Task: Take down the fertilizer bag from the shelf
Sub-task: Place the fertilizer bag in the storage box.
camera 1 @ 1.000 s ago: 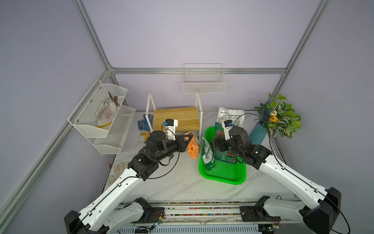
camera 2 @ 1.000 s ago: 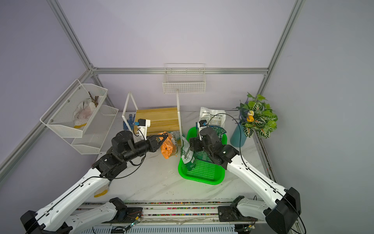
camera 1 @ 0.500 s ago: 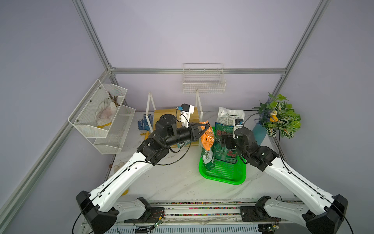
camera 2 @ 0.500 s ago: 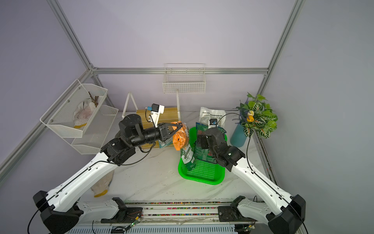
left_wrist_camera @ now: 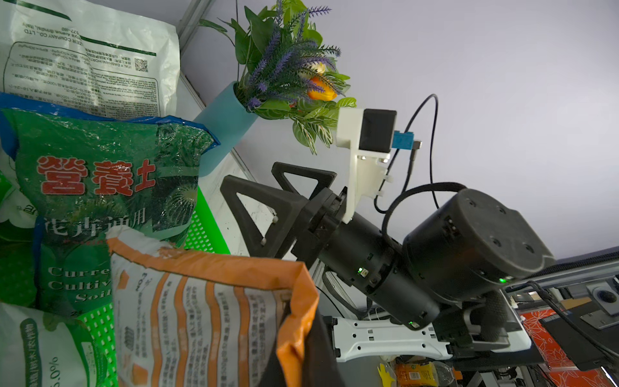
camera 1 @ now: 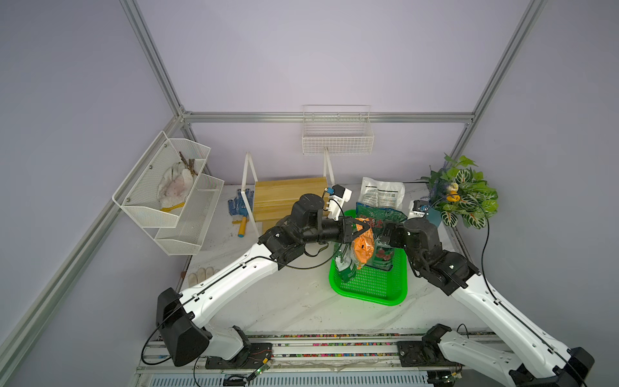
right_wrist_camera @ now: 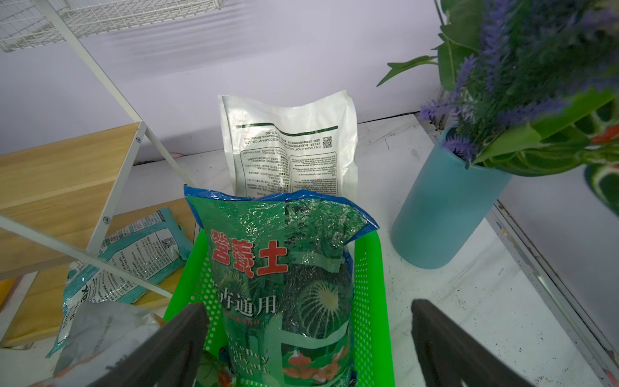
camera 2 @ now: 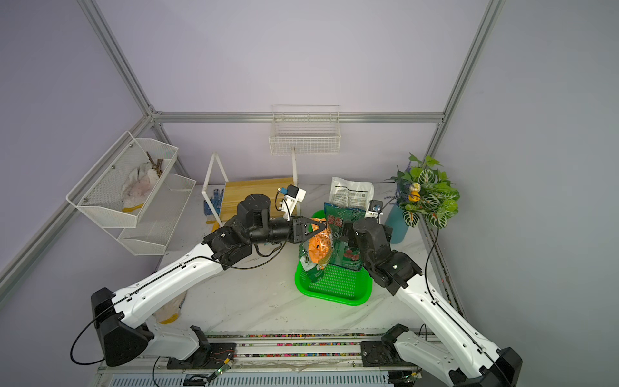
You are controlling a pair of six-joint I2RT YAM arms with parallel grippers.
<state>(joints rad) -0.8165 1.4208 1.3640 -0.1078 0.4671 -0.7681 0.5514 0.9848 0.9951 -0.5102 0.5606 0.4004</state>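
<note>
**Orange bag carried off the shelf and hung over the green basket**

The left gripper (camera 1: 363, 231) has its fingers pinched tight on the top edge of the orange-and-white printed plastic fertilizer bag (camera 1: 363, 249), so the bag hangs free below the grip, its weight pulling it straight down. Gripping the flat sealed top makes sense: it is the one thin part that narrow fingers can close on. In both top views the bag dangles above the near-left part of the bright green perforated plastic basket (camera 1: 371, 291), well clear of the small rack of light wooden boards on thin white metal legs (camera 1: 284, 197), whose top board lies bare. I judge the taking-down as nearly done, with only the lowering and release left.

The basket already holds a tall dark green glossy soil bag with red lettering (right_wrist_camera: 284, 268), standing upright near the far rim, and a smaller white-and-green pouch (camera 1: 346, 268) leaning at the left side. The orange bag hangs between them, likely aimed at the remaining gap.

The right gripper (right_wrist_camera: 308, 341) has its fingers spread wide and holds nothing; in its wrist view they flank the soil bag without clearly touching it. It may be there to steady that bag while the newcomer is dropped in.

A white printed pouch (camera 1: 382, 196) stands in the basket behind the soil bag, beside a blue vase of artificial plants (right_wrist_camera: 442, 207).
</note>
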